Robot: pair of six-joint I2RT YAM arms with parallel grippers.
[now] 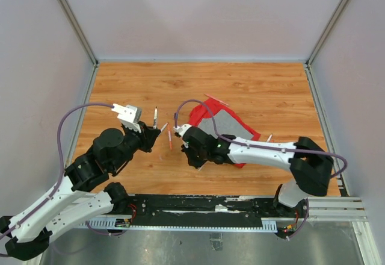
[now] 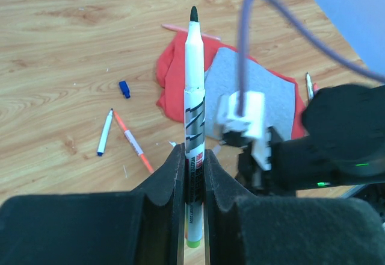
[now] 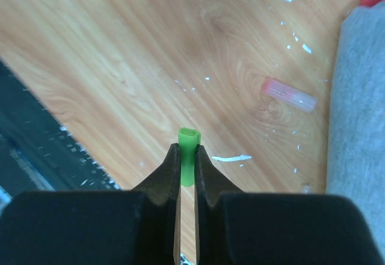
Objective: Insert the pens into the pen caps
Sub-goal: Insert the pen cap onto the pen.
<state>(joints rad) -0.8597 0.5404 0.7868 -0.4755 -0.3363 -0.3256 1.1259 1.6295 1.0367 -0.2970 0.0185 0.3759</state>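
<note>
A pen (image 2: 194, 96) (tip bare) is clamped in the left gripper (image 2: 192, 156); a green cap (image 3: 187, 140) is pinched in the right gripper (image 3: 186, 152).

Surface (image 1: 252, 84): wood-grain, smooth, faint sheen.
Cloth (image 2: 174, 78): red fabric, matt, with a grey felt-like panel.
Pen (image 2: 194, 72): white plastic barrel, glossy, printed label.
Green cap (image 3: 187, 153): smooth plastic, slightly translucent.
Pink cap (image 3: 289, 94): translucent plastic.
Left claw (image 2: 193, 152): matt black, finely grainy.
</note>
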